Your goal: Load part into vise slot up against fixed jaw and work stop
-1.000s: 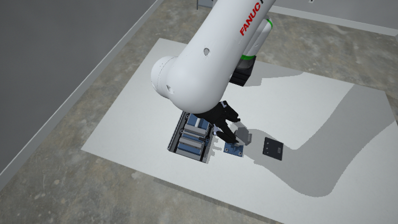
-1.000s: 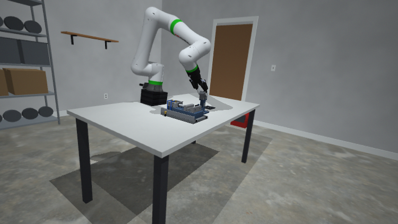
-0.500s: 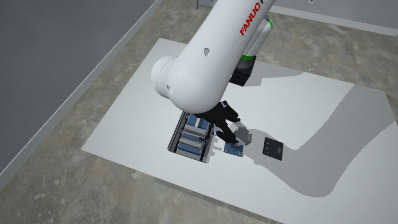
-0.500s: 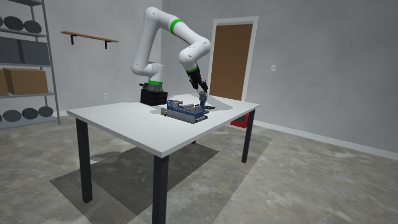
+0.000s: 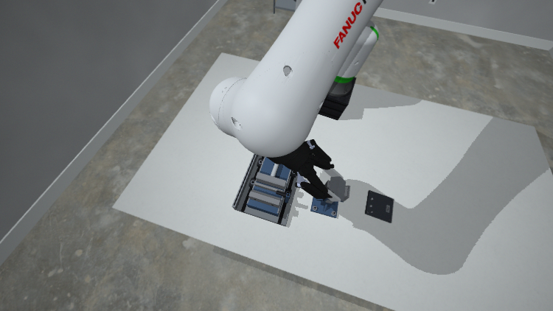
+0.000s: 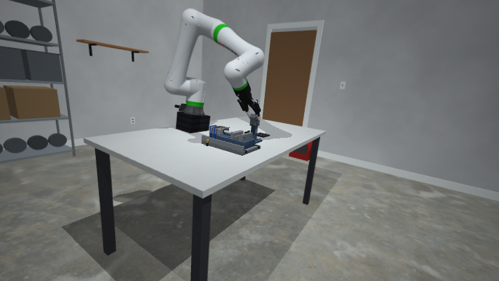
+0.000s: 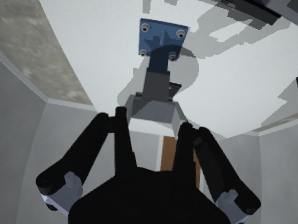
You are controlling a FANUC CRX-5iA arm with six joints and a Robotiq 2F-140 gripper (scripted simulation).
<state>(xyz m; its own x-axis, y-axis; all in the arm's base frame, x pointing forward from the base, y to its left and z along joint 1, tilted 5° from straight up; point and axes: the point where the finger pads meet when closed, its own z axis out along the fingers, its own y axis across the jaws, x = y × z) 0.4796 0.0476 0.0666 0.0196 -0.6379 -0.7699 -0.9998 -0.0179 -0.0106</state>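
Wrist view shows me the grey rectangular metal block between the open fingers of my black two-finger gripper, sitting on the blue V-block rest. I judge it stiff, fairly heavy and smooth-sided, best held across its long flanks. The top view shows the black infeed plate bare toward the table's right edge, and the blue open vise.
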